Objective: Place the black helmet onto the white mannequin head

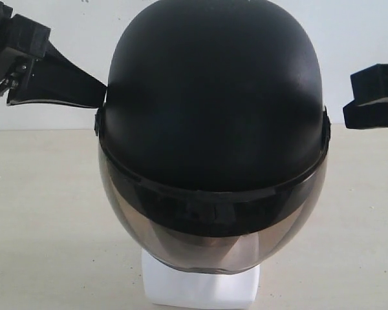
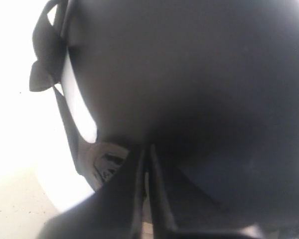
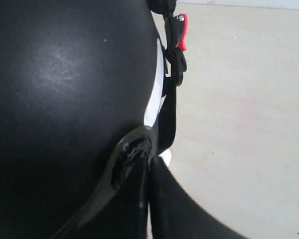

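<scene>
Exterior view: black helmet (image 1: pixel 213 97) sits over the white mannequin head (image 1: pixel 200 287). Only the neck base shows, at 6 o'clock under the smoky visor (image 1: pixel 181 242), which covers the face. Helmet looks level and centred, so the placing step reads as nearly finished.

Left gripper (image 1: pixel 98 95) is at about 10 o'clock of the shell, tip touching the side. Right gripper (image 1: pixel 350 111) is at 3 o'clock, just beside the rim; contact is unclear from here. In both wrist views the fingers are pressed together with only a thin slit, so both look clenched with nothing between them. The left wrist view is blurred, so that one is less sure. Right tips sit by the visor pivot, with the strap (image 3: pixel 168 117) and red buckle (image 3: pixel 182 31) hanging beside a white sliver of head.

To do the step well:
- Push evenly from both sides so the helmet seats straight down.
- Don't nudge from one side; it is wider than the head and could rock or tip the base.
- Back each arm straight out, clear of the strap.

The table (image 1: pixel 45 226) is pale beige, matte and flat. Behind it is a plain white wall (image 1: pixel 375 32). Nothing else is visible.
</scene>
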You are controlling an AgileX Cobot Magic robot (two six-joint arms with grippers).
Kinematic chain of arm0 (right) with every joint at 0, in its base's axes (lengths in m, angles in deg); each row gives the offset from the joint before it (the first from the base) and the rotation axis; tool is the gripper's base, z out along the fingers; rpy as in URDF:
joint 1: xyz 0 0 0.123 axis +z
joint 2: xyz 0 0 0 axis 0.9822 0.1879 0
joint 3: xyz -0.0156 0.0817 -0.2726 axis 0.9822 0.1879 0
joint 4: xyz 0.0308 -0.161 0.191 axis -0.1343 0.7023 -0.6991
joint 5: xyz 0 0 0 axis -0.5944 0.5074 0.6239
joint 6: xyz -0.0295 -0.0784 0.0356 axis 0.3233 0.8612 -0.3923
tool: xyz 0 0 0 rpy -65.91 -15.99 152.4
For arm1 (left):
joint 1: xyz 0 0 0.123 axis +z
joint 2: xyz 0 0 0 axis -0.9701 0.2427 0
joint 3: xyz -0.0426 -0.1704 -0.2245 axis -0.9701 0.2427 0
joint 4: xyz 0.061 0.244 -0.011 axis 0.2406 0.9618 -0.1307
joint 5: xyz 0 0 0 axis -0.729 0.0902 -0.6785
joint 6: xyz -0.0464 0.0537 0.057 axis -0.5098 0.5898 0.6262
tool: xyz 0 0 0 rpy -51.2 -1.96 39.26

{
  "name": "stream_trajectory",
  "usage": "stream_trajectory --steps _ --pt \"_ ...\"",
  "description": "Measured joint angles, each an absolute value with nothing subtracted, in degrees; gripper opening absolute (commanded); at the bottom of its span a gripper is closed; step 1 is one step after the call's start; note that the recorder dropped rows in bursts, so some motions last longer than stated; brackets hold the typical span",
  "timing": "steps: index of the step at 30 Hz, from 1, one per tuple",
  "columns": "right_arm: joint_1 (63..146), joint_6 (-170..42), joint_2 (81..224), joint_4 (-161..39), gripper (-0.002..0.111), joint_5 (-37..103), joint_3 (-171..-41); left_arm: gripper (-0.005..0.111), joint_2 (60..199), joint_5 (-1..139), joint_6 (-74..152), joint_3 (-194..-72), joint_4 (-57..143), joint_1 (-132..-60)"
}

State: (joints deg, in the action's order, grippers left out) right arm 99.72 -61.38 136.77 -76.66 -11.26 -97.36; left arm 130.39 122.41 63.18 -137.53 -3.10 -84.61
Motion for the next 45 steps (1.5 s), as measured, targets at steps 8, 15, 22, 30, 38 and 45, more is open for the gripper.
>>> stream_trajectory --steps 8,15,22,30,38,45 --pt "99.7 -61.4 136.8 -76.7 0.0 -11.3 -97.4 0.004 130.7 121.8 63.2 -137.8 -3.0 -84.6" --pt "99.7 -61.4 136.8 -76.8 0.0 -11.3 -97.4 0.004 131.5 121.6 63.2 -137.9 -3.0 -84.6" --pt "99.7 -61.4 136.8 -76.8 0.0 -11.3 -97.4 0.004 131.5 121.1 63.2 -137.9 -2.8 -84.5" --pt "99.7 -61.5 136.8 -76.8 0.0 -11.4 -97.4 0.004 132.1 117.6 63.0 -137.9 -2.3 -84.5" --pt "99.7 -61.5 136.8 -77.2 0.0 -11.7 -97.4 0.004 130.9 117.6 62.8 -137.9 -1.6 -84.5" --pt "99.7 -61.5 136.8 -77.4 0.0 -11.8 -97.4 0.004 128.1 117.4 62.8 -137.9 -1.5 -84.5"
